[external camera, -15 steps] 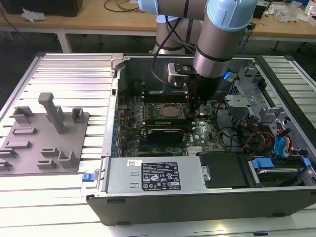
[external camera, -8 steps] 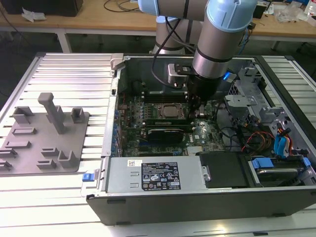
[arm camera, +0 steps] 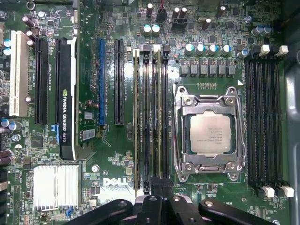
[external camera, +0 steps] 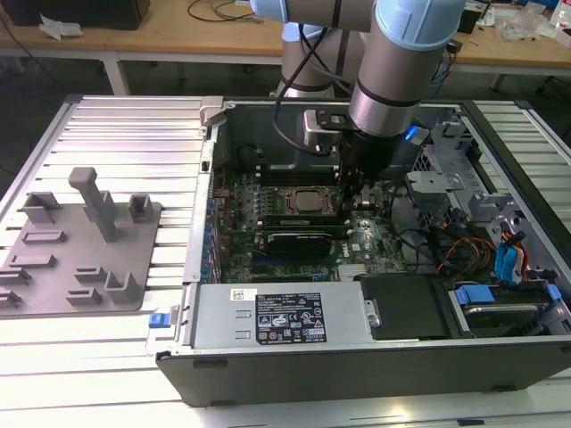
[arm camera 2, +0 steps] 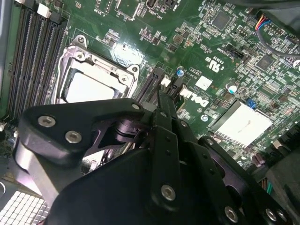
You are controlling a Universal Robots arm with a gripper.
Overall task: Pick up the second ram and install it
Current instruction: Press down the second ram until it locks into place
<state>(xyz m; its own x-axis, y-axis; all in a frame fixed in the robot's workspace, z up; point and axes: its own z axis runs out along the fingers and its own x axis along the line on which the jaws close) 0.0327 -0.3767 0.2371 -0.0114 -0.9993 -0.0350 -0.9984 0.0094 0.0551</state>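
In the first wrist view the second ram point(arm camera: 159, 117), a thin green stick seen edge-on, stands in a slot beside the processor socket point(arm camera: 209, 133). Another green stick point(arm camera: 136, 122) sits two slots away. My gripper point(arm camera: 159, 183) is shut, its black fingertips together right over the near end of the second ram; contact cannot be told. The second wrist view has the gripper point(arm camera 2: 161, 101) closed at the end of the dark slots. In the exterior view the gripper point(external camera: 352, 201) reaches down into the open computer case point(external camera: 357, 357), just at the exterior view's right of the socket.
A grey plastic fixture point(external camera: 80, 259) with an upright post lies on the ribbed table at the exterior view's left. A black graphics card point(arm camera: 65, 93), a silver heatsink point(arm camera: 55, 185), drive cages and cables point(external camera: 464, 250) crowd the case around the slots.
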